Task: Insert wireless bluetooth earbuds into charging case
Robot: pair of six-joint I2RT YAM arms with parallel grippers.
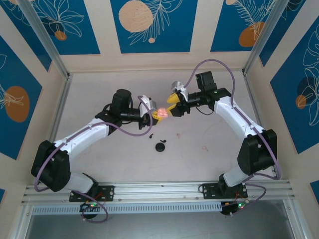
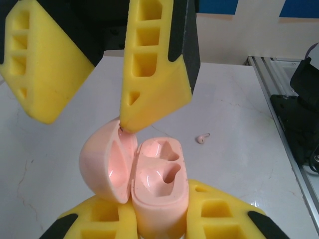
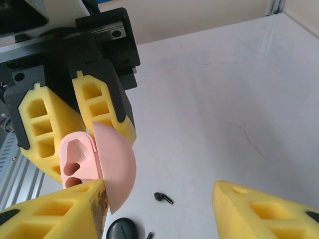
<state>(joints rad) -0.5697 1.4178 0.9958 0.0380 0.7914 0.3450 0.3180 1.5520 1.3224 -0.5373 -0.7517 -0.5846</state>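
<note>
Yellow-padded left tool (image 2: 159, 219) clamps the glossy pale-pink clamshell charging case (image 2: 159, 184), lid (image 2: 107, 164) open, right tool (image 3: 159, 191) spread wide at that lid; beyond, a tiny pale-pink comma-shaped earbud (image 2: 202, 139) lies on the white tabletop (image 2: 239, 99), probably light and slippery, best pinched across its bulb.

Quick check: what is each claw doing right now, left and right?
Left claw: shut on the pink charging case, lid open.
Right claw: open, holding nothing, one fingertip at the lid's edge.

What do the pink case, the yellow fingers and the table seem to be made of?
Pink case: probably smooth glossy plastic; its open lid shows soft highlights. Yellow fingers: matte, hollow cells, likely moulded plastic or foam. Table: white with faint grey veins, marble-like; stone or laminate, cannot tell.
</note>
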